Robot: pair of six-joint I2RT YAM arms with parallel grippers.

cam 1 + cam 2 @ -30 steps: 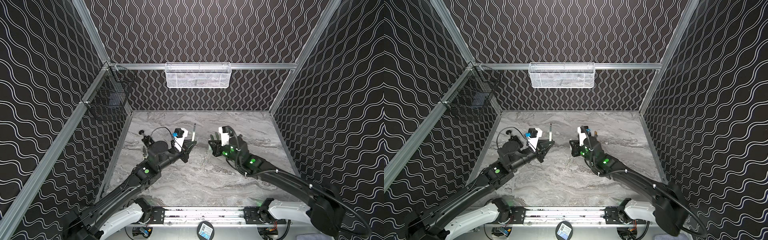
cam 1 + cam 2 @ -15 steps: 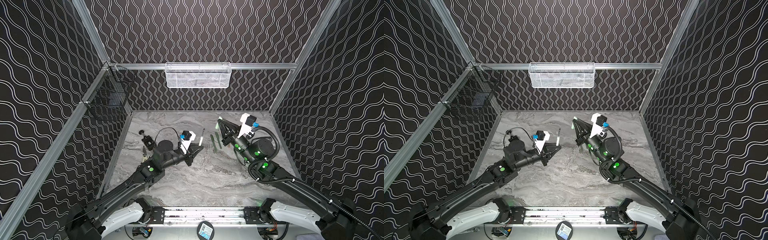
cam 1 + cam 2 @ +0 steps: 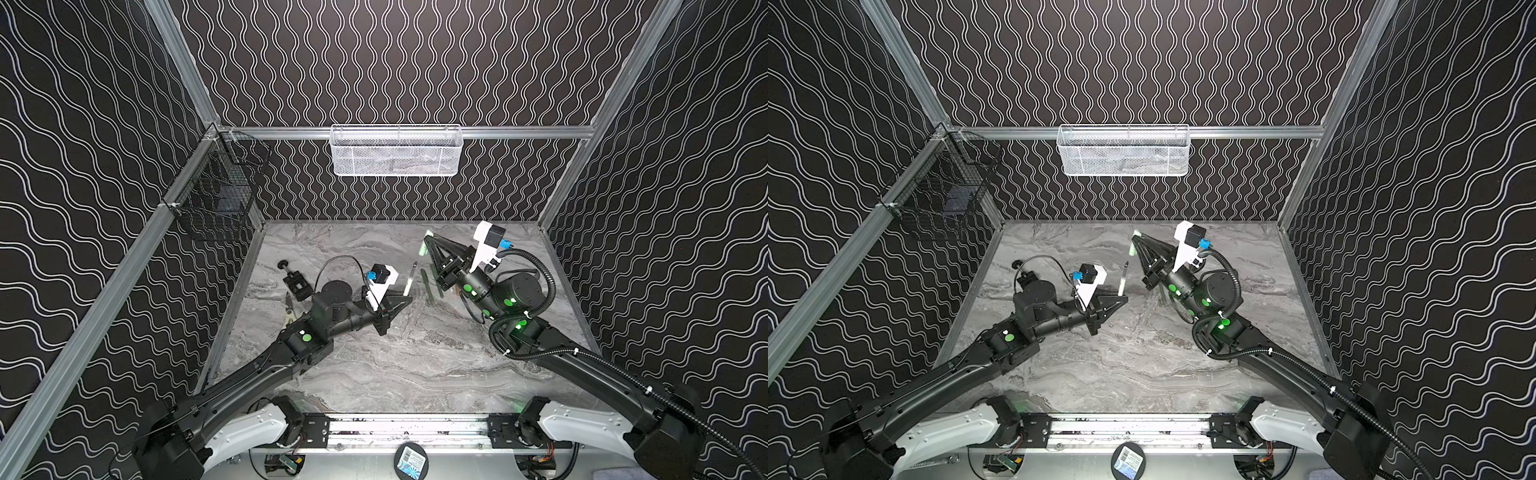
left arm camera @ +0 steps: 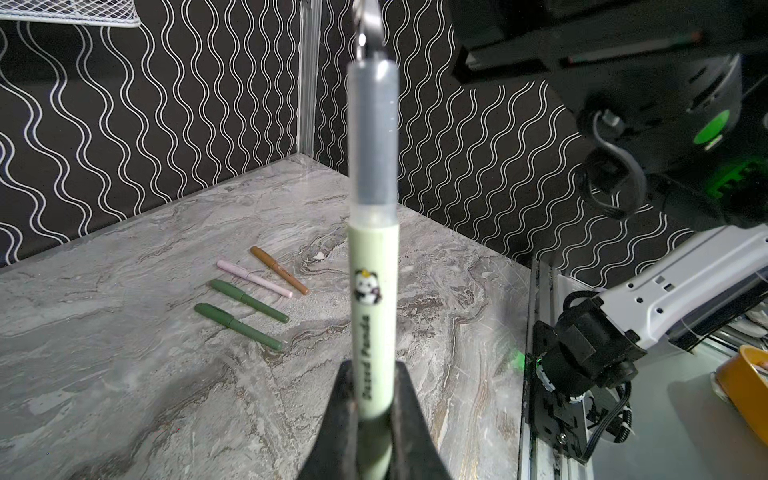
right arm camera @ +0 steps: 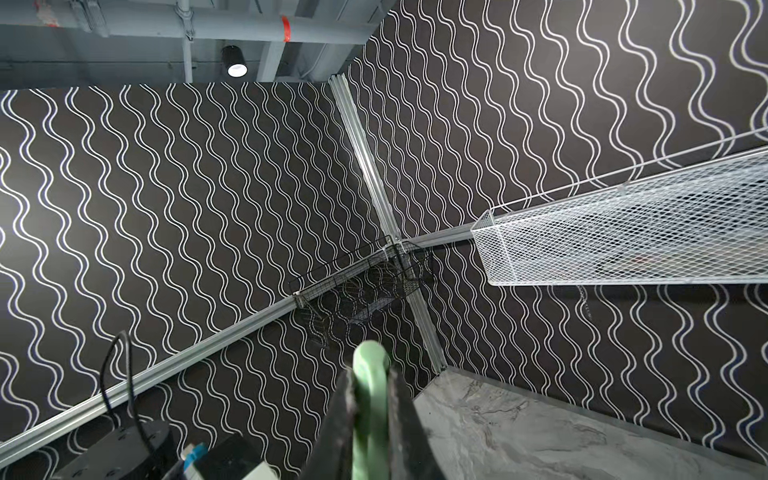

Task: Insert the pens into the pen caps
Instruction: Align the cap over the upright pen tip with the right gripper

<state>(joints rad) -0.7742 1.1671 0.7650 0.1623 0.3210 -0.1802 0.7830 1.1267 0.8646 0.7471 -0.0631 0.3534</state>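
Right gripper (image 3: 427, 240): pinching pale green cap (image 3: 422, 249), bringing it left toward the pen's tip, high above the table. Left gripper (image 3: 406, 297): pinching pale green pen (image 3: 410, 282), tip upward, below the white basket. Capping is drawing near.

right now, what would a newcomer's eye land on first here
The left tool grips a pale green pen, dark tip up, over the marble table. Across from it the right tool holds a pale green cap aloft. Four capped pens lie side by side on the table.
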